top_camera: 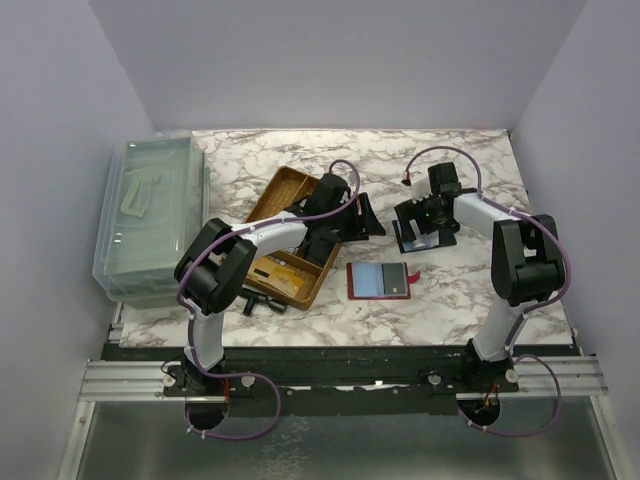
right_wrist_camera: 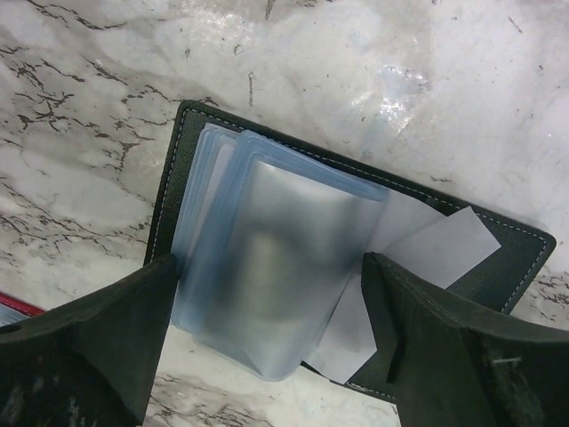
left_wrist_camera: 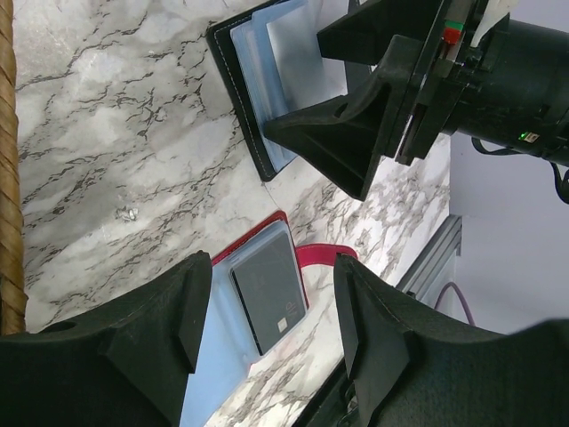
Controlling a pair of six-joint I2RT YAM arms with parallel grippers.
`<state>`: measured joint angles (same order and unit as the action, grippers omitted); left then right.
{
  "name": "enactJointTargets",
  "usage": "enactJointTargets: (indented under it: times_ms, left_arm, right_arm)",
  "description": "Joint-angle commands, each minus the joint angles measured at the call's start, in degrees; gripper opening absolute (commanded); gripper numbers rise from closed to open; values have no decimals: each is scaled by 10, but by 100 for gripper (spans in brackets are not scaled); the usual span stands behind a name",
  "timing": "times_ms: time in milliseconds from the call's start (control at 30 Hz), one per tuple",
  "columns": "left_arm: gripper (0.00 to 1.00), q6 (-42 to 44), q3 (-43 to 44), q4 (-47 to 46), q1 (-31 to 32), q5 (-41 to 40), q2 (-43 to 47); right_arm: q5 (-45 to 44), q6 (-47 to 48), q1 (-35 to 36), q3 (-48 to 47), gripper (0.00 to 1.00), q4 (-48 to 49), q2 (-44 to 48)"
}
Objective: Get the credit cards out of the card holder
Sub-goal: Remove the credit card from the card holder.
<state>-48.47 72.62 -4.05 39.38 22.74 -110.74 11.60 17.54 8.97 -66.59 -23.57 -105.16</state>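
Plastic sleeves [right_wrist_camera: 293, 213] blurred in right wrist view; cards inside, cannot tell. Black card holder [right_wrist_camera: 520, 258]: lower edge behind fingers of right gripper [right_wrist_camera: 267, 267]; in top view mostly hidden under that gripper. Red holder [left_wrist_camera: 267, 302]: lower end behind fingers of left gripper [left_wrist_camera: 271, 262]; only sliver at left edge of right wrist frame. Basket [left_wrist_camera: 7, 160] cut by left edge; contents in top view too small to tell.

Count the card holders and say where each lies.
2. A black card holder lies open under the right end effector; a red card holder lies open right of the basket, which may hide more.
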Motion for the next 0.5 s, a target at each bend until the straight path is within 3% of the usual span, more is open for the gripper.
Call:
enactJointTargets:
  times_ms: [0,167,333,467]
  left_arm:
    - [63,-3,8,-13,-2,17,-6]
    - [63,-6,13,-15,-2,25,-10]
    - [63,-9,13,-26,-3,41,-15]
    - [63,-21,10,-47,-2,58,-20]
  right_arm:
    - [-30,-2,6,13,85,-2,-13]
    - [8,-24,6,14,67,-7,5]
    - [75,-53,0,-5,56,-29,13]
    - [148,-75,-15,-11,53,-40,5]
